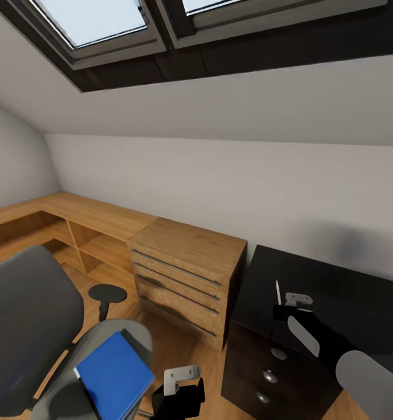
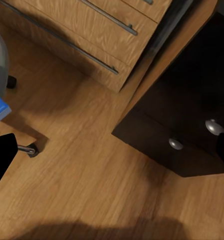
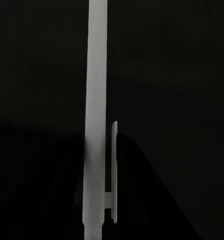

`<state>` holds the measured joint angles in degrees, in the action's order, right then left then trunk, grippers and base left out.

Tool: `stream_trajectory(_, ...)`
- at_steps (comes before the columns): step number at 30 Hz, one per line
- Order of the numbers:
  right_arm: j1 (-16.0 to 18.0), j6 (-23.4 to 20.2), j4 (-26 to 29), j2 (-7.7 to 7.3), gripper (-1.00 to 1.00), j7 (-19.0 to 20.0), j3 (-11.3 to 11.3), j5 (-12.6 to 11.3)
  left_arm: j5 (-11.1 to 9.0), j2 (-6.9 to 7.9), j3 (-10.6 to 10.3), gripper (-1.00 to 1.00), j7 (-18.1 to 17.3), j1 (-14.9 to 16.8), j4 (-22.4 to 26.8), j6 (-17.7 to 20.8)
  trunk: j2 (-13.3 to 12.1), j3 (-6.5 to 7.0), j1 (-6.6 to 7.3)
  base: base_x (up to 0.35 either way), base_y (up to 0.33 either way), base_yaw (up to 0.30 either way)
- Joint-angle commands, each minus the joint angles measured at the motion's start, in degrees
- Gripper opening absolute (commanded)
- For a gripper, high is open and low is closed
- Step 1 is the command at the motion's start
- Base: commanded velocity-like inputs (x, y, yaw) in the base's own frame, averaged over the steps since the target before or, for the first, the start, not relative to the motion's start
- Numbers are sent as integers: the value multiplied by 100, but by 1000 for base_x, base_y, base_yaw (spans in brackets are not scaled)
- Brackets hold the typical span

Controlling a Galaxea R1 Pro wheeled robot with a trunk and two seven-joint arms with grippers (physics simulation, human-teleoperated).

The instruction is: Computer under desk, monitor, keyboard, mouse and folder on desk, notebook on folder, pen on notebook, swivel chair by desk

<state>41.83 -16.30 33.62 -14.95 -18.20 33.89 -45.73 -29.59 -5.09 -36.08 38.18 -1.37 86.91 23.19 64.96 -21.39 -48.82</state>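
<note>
Right gripper (image 1: 285, 308) holds a thin pale pen (image 1: 278, 291) above the black desk (image 1: 360, 303) surface.

Its jaws seem closed on the pen, though they're dark against the surface. Left gripper (image 1: 182, 385) hangs near the flat bright blue folder (image 1: 115, 373) on the grey swivel chair (image 1: 27, 326); I cannot tell its jaw state. A thin pen could slip or roll away when released. No writing is legible.

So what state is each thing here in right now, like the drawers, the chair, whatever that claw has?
pen: roughly level over the desk, apparently held in the right claw.
folder: closed, lying flat on the chair seat.
swivel chair: upright, on the floor left of the desk.
desk drawers: shut.
wooden counter drawers: shut.
left claw: near the folder; open or shut, can't tell.
</note>
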Motion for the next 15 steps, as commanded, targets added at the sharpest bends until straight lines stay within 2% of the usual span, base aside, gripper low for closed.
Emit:
stream_trajectory(1,11,-11,4,-6,-100,-48,47,-42,-38,-1,-2,100,39,2,10,13,46,-24,-23,0,0,0)
stream_trajectory(10,18,-46,4,1,-100,408,47,-42,-30,-1,-3,100,35,-1,3,14,407,-186,-221,0,0,0)
stream_trajectory(15,19,-48,8,1,-100,468,47,-42,-36,-1,-4,100,32,1,1,17,407,-186,-221,0,0,0)
